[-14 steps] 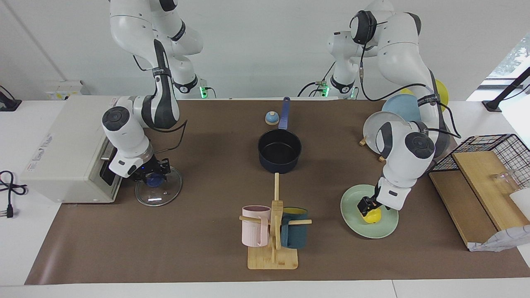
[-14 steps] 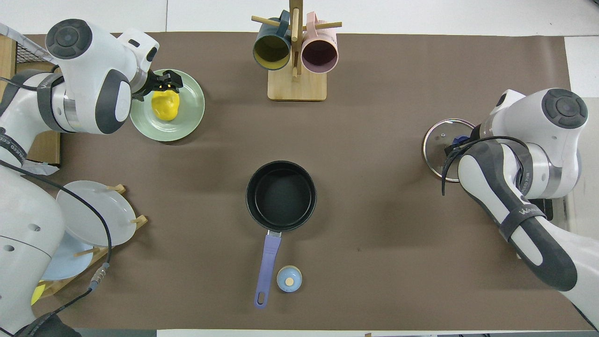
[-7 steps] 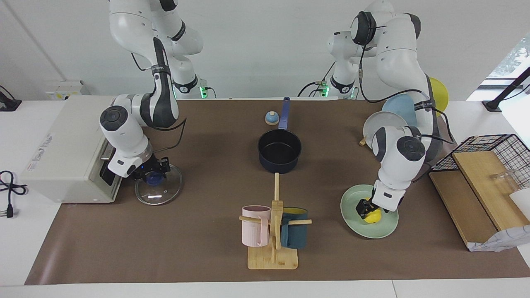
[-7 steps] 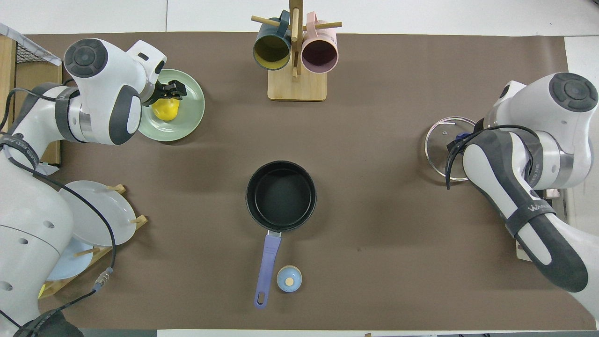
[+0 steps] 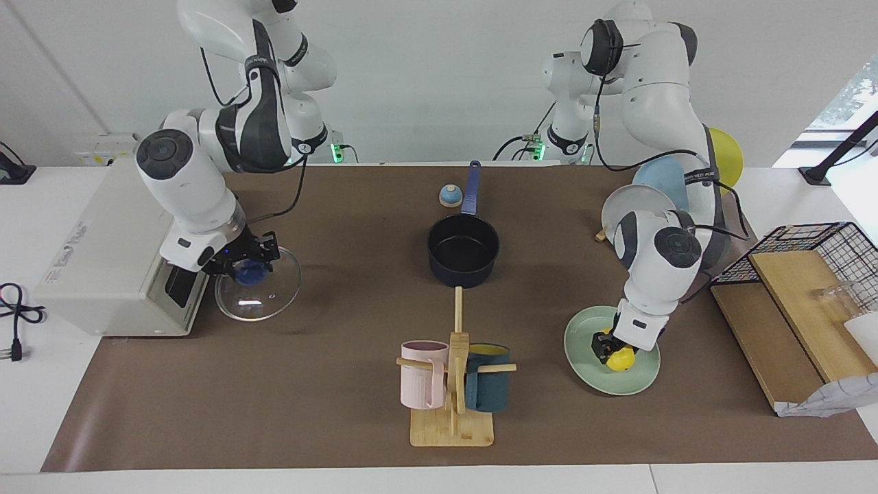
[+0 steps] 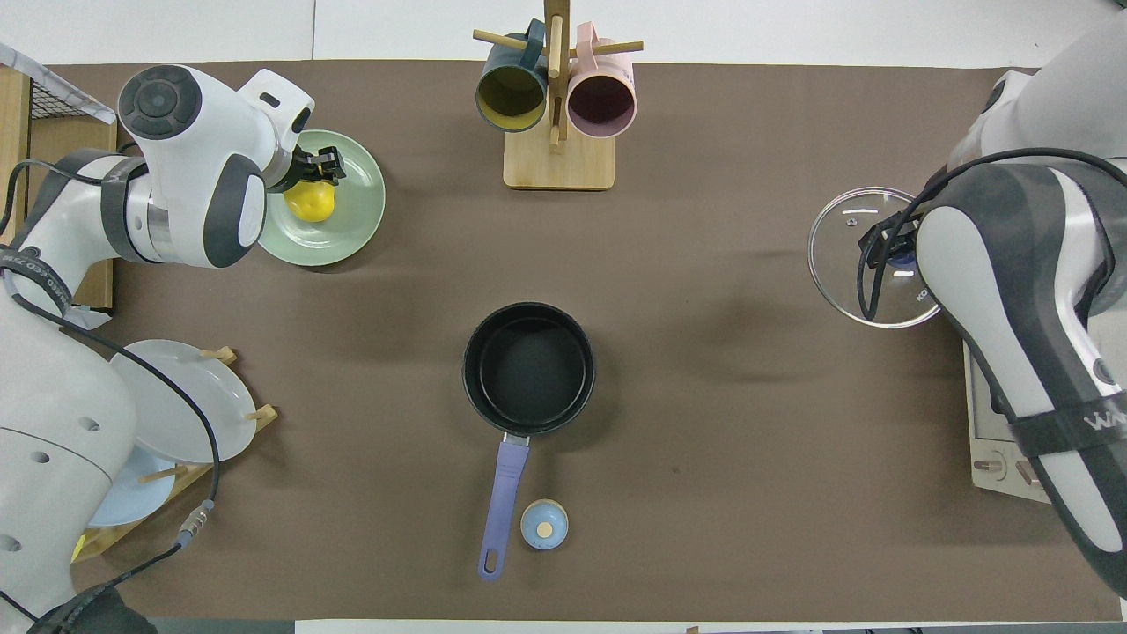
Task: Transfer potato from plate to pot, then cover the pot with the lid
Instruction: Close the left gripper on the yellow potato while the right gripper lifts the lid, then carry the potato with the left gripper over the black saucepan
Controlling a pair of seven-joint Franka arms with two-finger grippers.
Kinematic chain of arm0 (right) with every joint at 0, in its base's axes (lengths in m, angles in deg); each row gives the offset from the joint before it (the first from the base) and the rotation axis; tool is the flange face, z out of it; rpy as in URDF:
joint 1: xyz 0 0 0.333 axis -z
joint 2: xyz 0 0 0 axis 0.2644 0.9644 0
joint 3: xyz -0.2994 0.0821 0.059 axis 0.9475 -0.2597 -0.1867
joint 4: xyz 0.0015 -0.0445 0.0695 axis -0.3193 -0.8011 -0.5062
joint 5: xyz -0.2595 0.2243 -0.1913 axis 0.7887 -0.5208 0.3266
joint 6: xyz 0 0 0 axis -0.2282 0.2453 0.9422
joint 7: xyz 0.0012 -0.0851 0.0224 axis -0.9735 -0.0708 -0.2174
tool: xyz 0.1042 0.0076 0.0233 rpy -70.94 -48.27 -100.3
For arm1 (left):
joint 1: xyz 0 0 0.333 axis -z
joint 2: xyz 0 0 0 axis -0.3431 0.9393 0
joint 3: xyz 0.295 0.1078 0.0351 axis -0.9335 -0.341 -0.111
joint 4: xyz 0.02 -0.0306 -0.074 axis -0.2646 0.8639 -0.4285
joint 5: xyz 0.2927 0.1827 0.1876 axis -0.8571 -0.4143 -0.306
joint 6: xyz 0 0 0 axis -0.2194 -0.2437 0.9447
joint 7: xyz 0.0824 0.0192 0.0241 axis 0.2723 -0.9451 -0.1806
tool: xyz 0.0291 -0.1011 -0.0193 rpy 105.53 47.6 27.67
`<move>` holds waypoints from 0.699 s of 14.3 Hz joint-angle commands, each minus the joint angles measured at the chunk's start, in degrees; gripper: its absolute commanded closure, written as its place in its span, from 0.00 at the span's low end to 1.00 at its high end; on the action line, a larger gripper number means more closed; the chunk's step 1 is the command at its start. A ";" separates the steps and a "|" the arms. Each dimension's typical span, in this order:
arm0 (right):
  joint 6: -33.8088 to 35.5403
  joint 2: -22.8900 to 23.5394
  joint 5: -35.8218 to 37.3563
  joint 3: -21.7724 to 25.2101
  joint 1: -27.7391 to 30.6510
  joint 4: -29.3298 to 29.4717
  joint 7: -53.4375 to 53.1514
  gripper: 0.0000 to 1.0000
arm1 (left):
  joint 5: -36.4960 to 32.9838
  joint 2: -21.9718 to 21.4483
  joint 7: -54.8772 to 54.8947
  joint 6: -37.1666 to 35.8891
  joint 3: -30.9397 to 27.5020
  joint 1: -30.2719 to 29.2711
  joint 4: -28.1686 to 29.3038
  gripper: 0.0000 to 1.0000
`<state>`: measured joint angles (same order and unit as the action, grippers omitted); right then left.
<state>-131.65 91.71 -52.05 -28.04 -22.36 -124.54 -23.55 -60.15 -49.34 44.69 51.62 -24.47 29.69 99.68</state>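
Left gripper (image 5: pixel 607 343) is down on the plate (image 5: pixel 586 370), fingers clenched on the potato (image 5: pixel 623 359). In the overhead view the same gripper (image 6: pixel 319 167) sits at the potato's (image 6: pixel 310 202) edge farther from the robots. Whether the potato rests on the plate (image 6: pixel 357 224) or is just clear of it, cannot tell.

The plate lies flat on the brown mat (image 5: pixel 329 384) toward the left arm's end of the table, farther from the robots than the pot (image 5: pixel 463 257).

Right gripper (image 5: pixel 248 264) is clamped on the blue knob of the lid (image 5: pixel 264 298). The glass disc hangs tilted from the grip, over the mat at the right arm's end, just beside the white appliance (image 5: pixel 103 247). Overhead, the lid (image 6: pixel 850 264) shows partly under the right arm's wrist.

The pot (image 6: pixel 528 368) stands at the middle of the mat, black inside showing, handle pointing toward the robots. A small blue bell (image 6: pixel 544 525) sits just beside the handle's end, near the mat's edge at the robots' side.

A wooden mug stand (image 5: pixel 453 412) with a pink mug (image 5: pixel 422 384) and a teal mug (image 5: pixel 488 387) stands near the mat's edge farthest from the robots, in line with the pot.

A rack of upright plates (image 5: pixel 641 206) stands by the left arm's end, nearer to the robots than the mint plate. A wire basket (image 5: pixel 816 240) and wooden boards (image 5: pixel 789 322) lie partly on the mat at that end.
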 commanded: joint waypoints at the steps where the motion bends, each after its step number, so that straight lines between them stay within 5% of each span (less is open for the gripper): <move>1: 3.20 -0.69 -0.95 -0.08 -1.76 2.33 -2.56 1.00 | 3.90 -4.55 -1.14 -6.49 -0.19 0.75 -0.64 1.00; 4: 4.35 -1.22 -1.04 -0.08 -1.76 2.24 -2.56 1.00 | 5.95 -14.65 -11.71 -16.86 -0.10 5.39 1.99 1.00; 7: 4.44 -1.40 -1.04 -0.08 -1.85 1.98 -2.48 1.00 | 7.17 -21.96 -19.41 -19.86 0.08 12.49 7.25 1.00; 10: 4.35 -1.40 -1.04 -0.08 -1.94 1.98 -2.39 1.00 | 7.27 -26.01 -24.60 -14.81 0.07 21.12 15.59 1.00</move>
<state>-128.27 90.82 -52.08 -27.92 -24.66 -122.86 -25.84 -53.66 -72.06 22.32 31.97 -23.36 46.40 107.60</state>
